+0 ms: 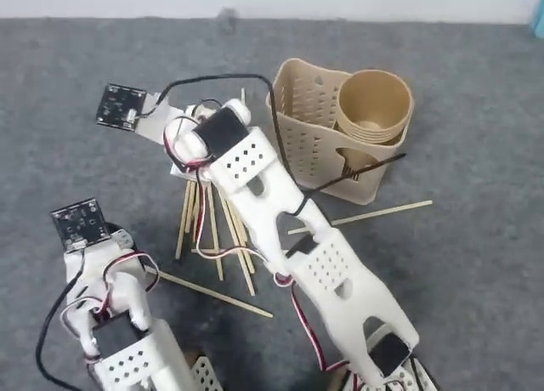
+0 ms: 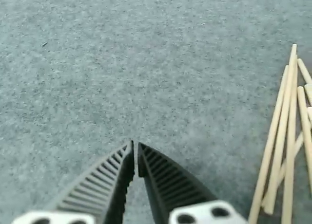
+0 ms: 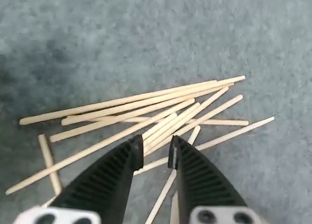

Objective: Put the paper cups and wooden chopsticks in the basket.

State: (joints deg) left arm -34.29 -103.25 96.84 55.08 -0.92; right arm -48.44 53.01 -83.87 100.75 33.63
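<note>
Chopstick pickup
I've the right end effector (image 3: 156, 146) slightly parted over chopsticks (image 3: 146, 104) to straddle one; left end effector (image 2: 135, 151) closed, empty.

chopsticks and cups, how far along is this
Done: the paper cups sit stacked inside the basket. In hand: nothing gripped; the right gripper is open over the chopsticks, the left gripper shut over bare carpet. Left: all visible chopsticks lie on the carpet, outside the basket.
</note>
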